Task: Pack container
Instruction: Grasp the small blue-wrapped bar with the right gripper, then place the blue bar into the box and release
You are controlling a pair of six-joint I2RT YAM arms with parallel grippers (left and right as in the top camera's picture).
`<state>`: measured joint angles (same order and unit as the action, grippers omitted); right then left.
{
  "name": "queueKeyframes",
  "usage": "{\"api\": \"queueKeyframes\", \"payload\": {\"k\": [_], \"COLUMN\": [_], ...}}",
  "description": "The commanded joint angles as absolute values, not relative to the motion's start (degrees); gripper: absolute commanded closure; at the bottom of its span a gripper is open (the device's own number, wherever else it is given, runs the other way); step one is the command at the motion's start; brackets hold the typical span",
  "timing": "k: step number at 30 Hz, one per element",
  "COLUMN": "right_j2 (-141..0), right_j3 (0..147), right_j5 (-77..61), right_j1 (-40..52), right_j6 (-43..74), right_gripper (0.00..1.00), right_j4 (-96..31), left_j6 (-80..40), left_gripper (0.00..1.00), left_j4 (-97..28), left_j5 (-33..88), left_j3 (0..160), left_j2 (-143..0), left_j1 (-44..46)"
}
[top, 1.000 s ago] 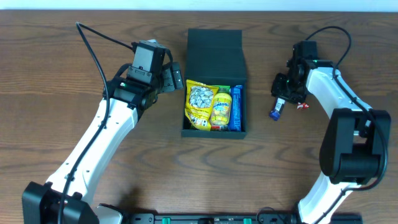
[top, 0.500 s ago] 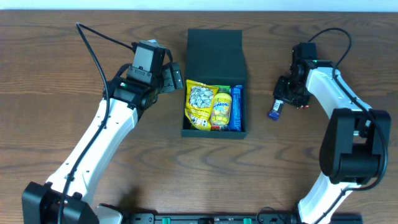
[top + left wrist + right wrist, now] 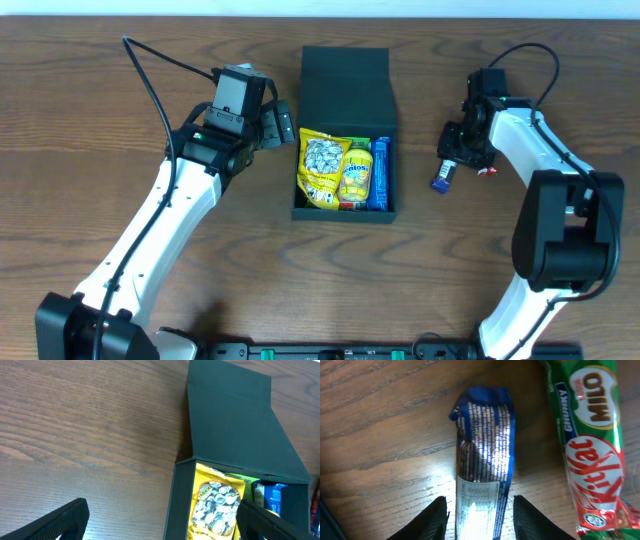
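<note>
Wooden table (image 3: 380, 435): jaws of right gripper (image 3: 480, 501) flank blue bar (image 3: 485, 435) (grip unclear).

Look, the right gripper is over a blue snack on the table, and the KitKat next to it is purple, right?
Not quite. The KitKat is green and red, not purple; the right wrist view shows it. The rest holds: the right gripper is over the blue snack on the table.
</note>
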<state>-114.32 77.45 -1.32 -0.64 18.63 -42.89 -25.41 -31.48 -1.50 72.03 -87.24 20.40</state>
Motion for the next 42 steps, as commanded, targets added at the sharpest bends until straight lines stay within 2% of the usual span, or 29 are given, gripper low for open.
{"api": "queueKeyframes", "payload": {"k": [1, 12, 18, 27, 29, 31, 42], "right_j2": [-115.5, -115.5, -115.5, -115.5, -115.5, -115.5, -113.9], "right_j3": [77.3, 76.0, 76.0, 75.9, 75.9, 75.9, 80.8], "right_j5": [-2.0, -6.3, -6.2, -6.2, -6.2, -6.2, -10.2], "right_j1": [-0.1, -0.1, -0.1, -0.1, -0.1, -0.1, -0.4], "right_j6": [16.6, 13.1, 11.9, 8.8, 8.6, 8.2, 8.0], "right_gripper": [0.57, 0.56, 0.72, 0.71, 0.74, 0.82, 0.91], "right_j4": [-42.6, -39.4, -39.5, -39.4, -39.4, -39.4, -43.2], "left_j6": [-24.4, -24.4, -24.4, -24.4, -24.4, -24.4, -24.4], "left_gripper": [0.05, 0.05, 0.05, 0.05, 0.05, 0.05, 0.05], "left_j4": [-31.5, -31.5, -31.5, -31.5, -31.5, -31.5, -31.5], "left_j5": [-1.4, -1.4, -1.4, -1.4, -1.4, -1.4, -1.4], "left_j3": [72.9, 72.9, 72.9, 72.9, 72.9, 72.9, 72.9], "left_j2": [-87.2, -87.2, -87.2, -87.2, -87.2, -87.2, -87.2], "left_j1": [20.3, 20.3, 20.3, 20.3, 20.3, 20.3, 20.3]}}
